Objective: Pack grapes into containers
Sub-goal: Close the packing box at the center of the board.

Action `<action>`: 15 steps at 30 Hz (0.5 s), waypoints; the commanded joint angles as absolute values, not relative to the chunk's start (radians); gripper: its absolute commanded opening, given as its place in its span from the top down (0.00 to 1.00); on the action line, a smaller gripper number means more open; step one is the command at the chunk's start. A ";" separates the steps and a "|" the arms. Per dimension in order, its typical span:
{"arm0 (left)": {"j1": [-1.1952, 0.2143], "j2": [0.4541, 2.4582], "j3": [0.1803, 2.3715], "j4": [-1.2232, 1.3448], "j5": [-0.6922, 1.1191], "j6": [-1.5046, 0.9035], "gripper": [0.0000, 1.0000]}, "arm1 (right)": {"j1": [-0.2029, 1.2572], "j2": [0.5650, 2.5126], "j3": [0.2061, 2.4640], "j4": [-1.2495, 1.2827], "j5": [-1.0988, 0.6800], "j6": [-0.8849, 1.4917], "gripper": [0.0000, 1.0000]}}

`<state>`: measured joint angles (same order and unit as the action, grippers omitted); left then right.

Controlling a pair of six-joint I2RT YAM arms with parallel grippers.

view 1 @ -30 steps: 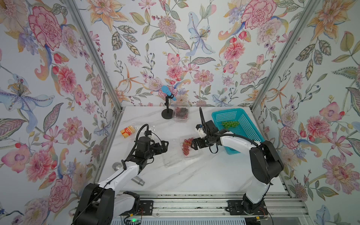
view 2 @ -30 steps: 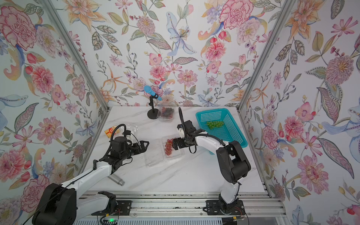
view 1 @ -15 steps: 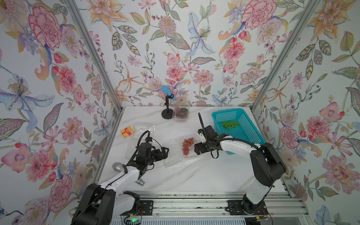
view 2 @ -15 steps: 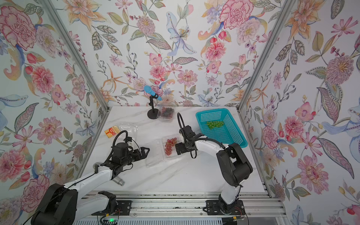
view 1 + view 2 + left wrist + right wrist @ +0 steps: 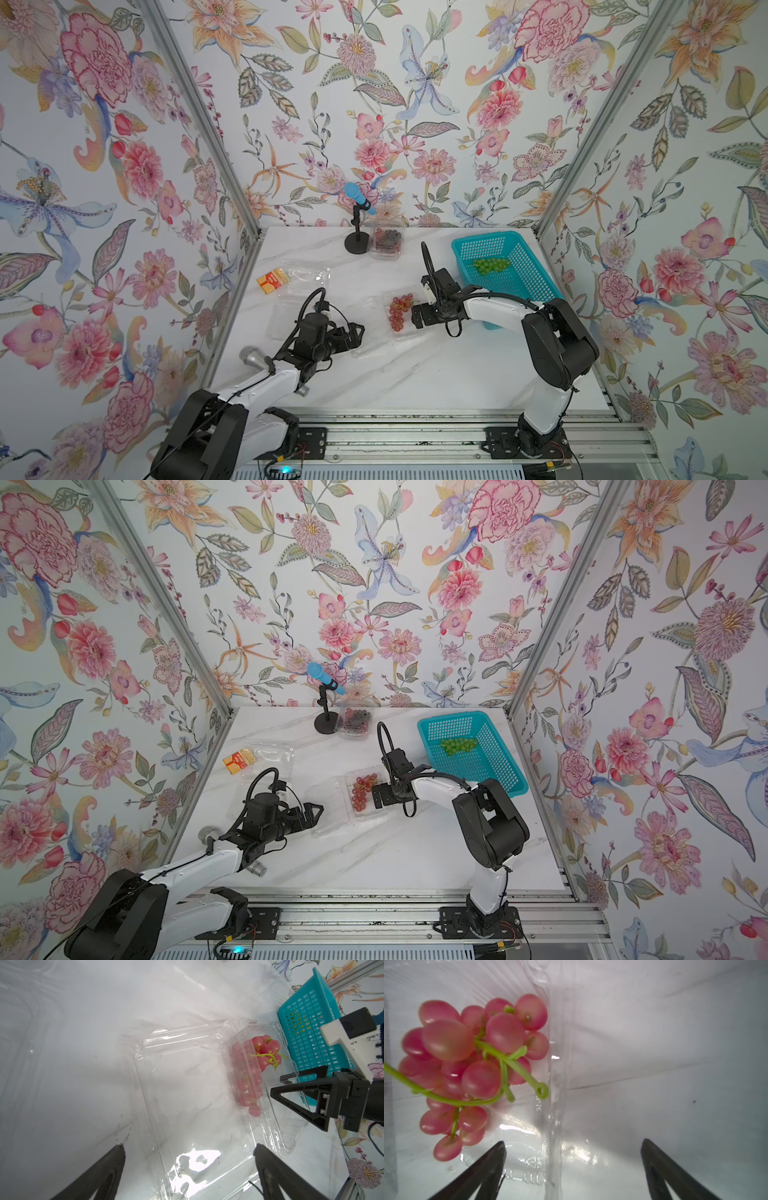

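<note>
Red grapes (image 5: 399,309) in clamshell (image 5: 405,335); left end effector (image 5: 189,1145), wide, just reached lid (image 5: 187,1095); right end effector (image 5: 573,1142) wide at rim. Closing next.

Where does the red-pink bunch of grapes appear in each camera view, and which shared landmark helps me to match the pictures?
Top view: red-pink grape bunch in the open clear plastic clamshell box, beside the teal perforated plastic basket.
Top view: same spot.
Left wrist view: in the box's tray, next to the basket.
Right wrist view: large and close, in the tray.
Shared landmark: the clear box, seen in all four.
</note>
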<state>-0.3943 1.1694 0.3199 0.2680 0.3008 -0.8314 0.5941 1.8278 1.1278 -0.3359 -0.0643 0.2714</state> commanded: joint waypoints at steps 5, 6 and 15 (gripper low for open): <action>-0.429 1.233 0.291 0.377 0.264 -0.868 0.00 | 0.599 1.869 1.170 -0.290 -0.110 0.366 0.00; -0.433 1.243 0.290 0.385 0.264 -0.871 0.00 | 0.601 1.875 1.175 -0.287 -0.112 0.372 0.00; -0.450 1.290 0.297 0.424 0.242 -0.867 0.00 | 0.622 1.946 1.229 -0.235 -0.180 0.492 0.00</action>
<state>-0.4400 1.2755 0.3054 0.3908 0.2752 -0.8543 0.6098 1.9110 1.2045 -0.2604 -0.1368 0.4213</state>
